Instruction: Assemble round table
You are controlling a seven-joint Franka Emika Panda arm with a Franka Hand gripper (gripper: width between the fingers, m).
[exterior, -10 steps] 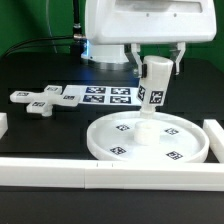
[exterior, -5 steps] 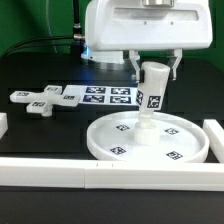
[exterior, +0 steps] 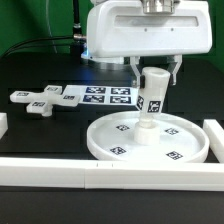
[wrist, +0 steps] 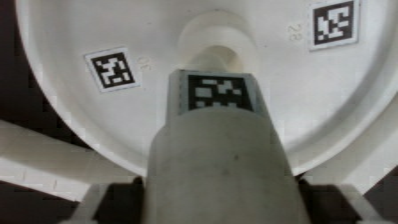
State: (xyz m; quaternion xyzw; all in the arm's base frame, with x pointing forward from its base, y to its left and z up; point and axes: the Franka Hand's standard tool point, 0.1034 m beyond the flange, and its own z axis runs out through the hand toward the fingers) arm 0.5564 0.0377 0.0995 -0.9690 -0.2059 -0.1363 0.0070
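Observation:
My gripper [exterior: 156, 70] is shut on the upper end of the short white post [exterior: 153, 96], which carries a square marker. The post stands nearly upright with a slight lean, and its lower end sits in the central hub [exterior: 147, 126] of the large rimmed disc [exterior: 185, 150]. In the wrist view the post [wrist: 217, 140] runs from between my gripper [wrist: 221, 206] down to the hub [wrist: 214, 48], with the disc [wrist: 294, 110] behind it. The cross-shaped foot [exterior: 42, 98] lies flat on the black table at the exterior view's left, apart from the arm.
The marker board [exterior: 108, 96] lies behind the disc, between it and the arm's base. Long white border bars run along the front [exterior: 100, 178], at the exterior view's right [exterior: 214, 134] and at its left edge [exterior: 3, 124].
The gripper has shifted slightly and the post's top sits a little lower, its lean changed. The post's lower end has moved down into the hub. Disc and foot have not moved.

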